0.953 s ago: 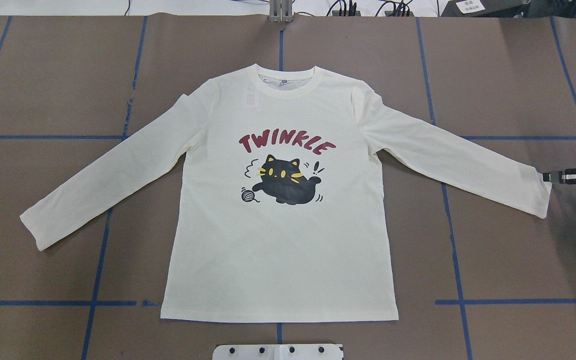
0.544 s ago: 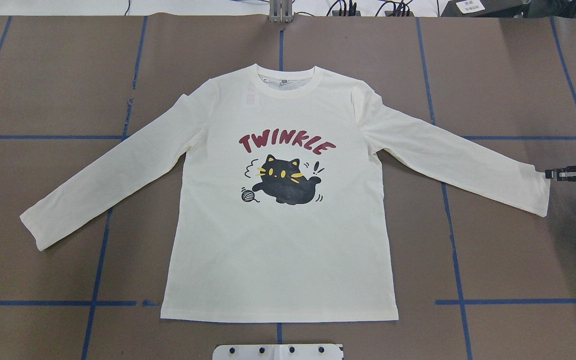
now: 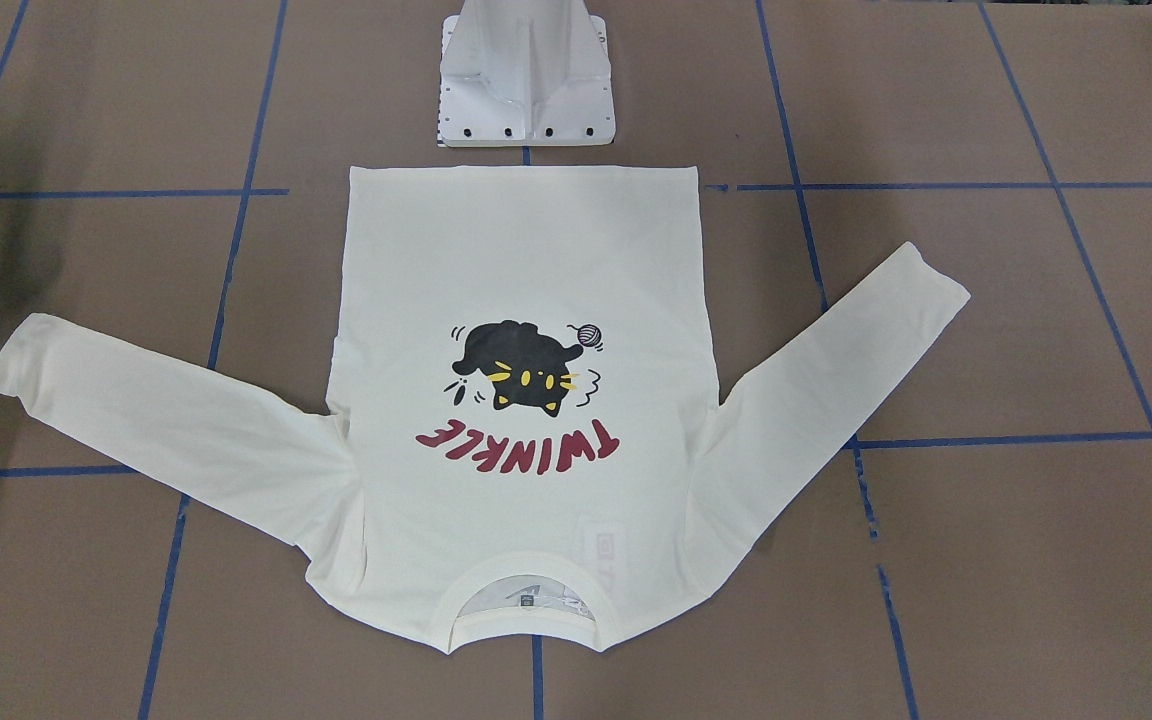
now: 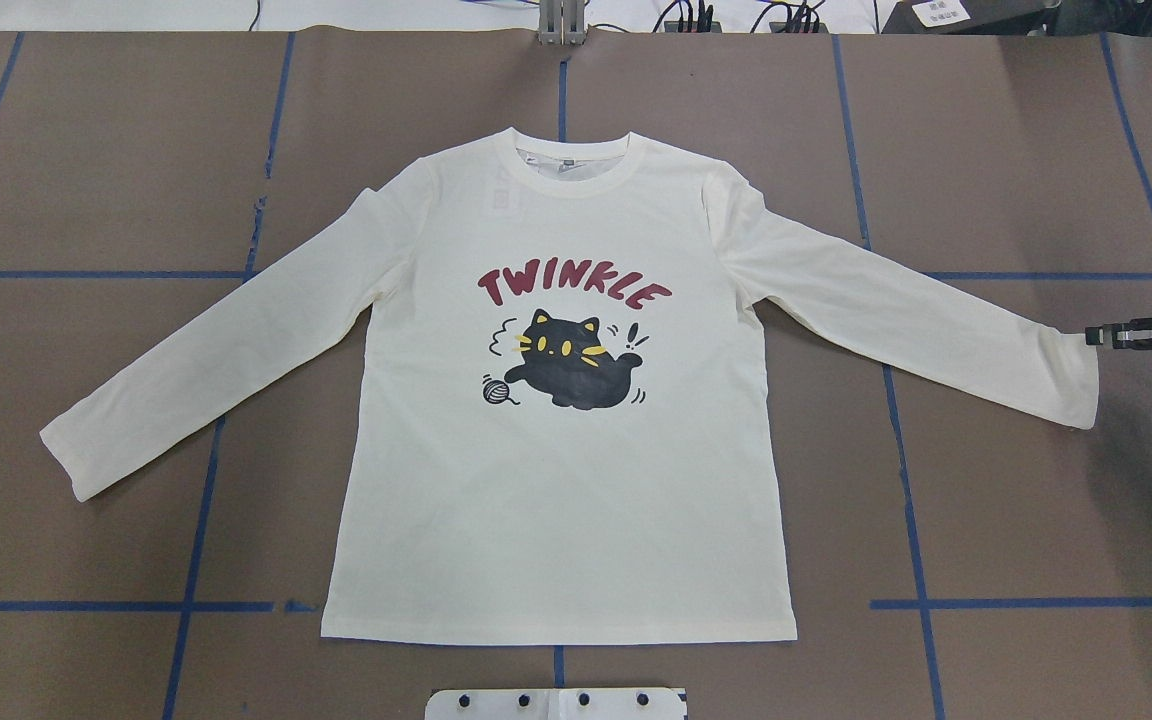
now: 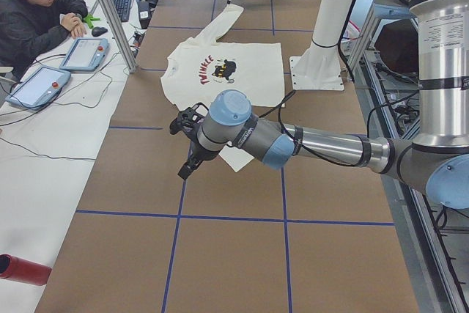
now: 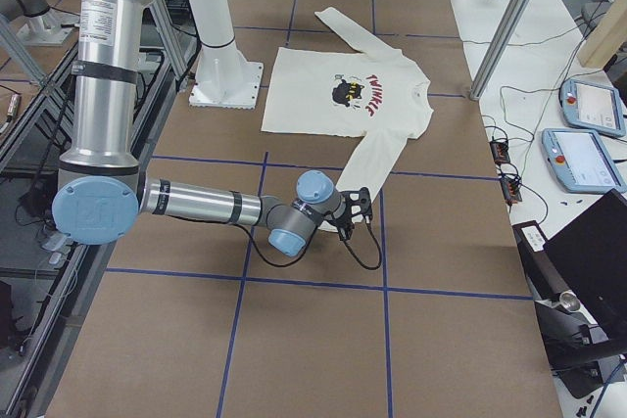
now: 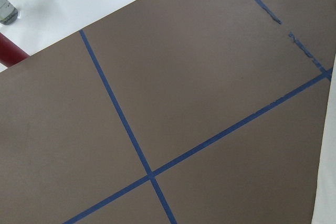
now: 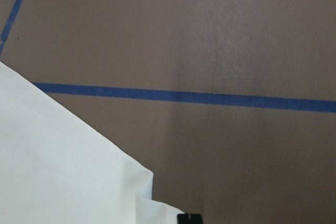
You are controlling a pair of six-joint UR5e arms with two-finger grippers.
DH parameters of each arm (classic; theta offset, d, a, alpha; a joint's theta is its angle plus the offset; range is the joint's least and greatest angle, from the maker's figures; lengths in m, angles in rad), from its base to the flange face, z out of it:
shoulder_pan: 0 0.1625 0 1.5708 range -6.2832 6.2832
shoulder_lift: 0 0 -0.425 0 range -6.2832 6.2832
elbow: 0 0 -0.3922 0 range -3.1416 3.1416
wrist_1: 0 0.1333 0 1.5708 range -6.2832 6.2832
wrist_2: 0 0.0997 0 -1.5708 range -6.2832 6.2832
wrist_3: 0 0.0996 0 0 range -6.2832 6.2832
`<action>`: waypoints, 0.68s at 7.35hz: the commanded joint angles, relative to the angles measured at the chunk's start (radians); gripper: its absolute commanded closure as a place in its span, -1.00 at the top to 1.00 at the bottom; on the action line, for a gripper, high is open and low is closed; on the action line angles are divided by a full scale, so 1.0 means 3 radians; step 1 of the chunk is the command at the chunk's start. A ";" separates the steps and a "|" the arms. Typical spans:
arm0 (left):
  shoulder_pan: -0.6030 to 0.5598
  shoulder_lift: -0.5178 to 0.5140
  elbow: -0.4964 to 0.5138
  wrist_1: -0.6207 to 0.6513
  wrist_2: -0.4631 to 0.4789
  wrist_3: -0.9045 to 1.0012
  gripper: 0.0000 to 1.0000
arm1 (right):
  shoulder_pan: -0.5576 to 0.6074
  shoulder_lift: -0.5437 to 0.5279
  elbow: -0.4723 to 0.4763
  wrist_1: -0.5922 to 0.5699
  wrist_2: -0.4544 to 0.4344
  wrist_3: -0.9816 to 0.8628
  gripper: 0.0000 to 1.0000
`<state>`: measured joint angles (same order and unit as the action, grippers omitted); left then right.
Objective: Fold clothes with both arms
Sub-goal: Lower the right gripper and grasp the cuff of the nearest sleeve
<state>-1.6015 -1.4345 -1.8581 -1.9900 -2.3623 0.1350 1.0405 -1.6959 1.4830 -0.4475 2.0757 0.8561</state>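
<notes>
The cream T-shirt (image 4: 556, 480) lies flat on the brown table, cat print and "TWINKLE" up, neck away from the robot, both sleeves spread out. It also shows in the front view (image 3: 516, 270). My right gripper (image 4: 1092, 336) is at the far corner of the right sleeve's cuff (image 4: 1076, 380), low over the table, and looks shut on that corner. The right wrist view shows the cuff (image 8: 63, 171) with its corner puckered by a black fingertip (image 8: 189, 217). My left gripper (image 5: 185, 159) shows only in the exterior left view, above the table by the left sleeve. I cannot tell whether it is open.
The white pedestal base (image 4: 556, 703) stands at the table's near edge behind the hem. Blue tape lines (image 4: 906, 500) grid the table. An operator (image 5: 37, 12) sits at a side table with tablets. A red bottle (image 7: 10, 53) lies beyond the table's left end.
My right gripper has moved slightly away from the robot along the cuff, and the cuff's corner has shifted with it. The rest of the shirt has not moved.
</notes>
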 commanded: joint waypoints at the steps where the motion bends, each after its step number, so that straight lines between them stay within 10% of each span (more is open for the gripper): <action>1: 0.0000 -0.0004 0.0002 0.0001 0.0000 0.0000 1.00 | 0.0055 -0.0002 0.0662 -0.0784 0.0061 0.0000 -1.00; 5: -0.0005 0.0006 -0.0004 -0.0004 0.0000 0.0000 1.00 | 0.0055 0.1006 0.1208 -0.2589 0.0020 0.0061 -1.00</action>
<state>-1.6024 -1.4339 -1.8581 -1.9904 -2.3623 0.1350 1.0586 -1.5347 1.8299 -1.0522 2.0872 0.8649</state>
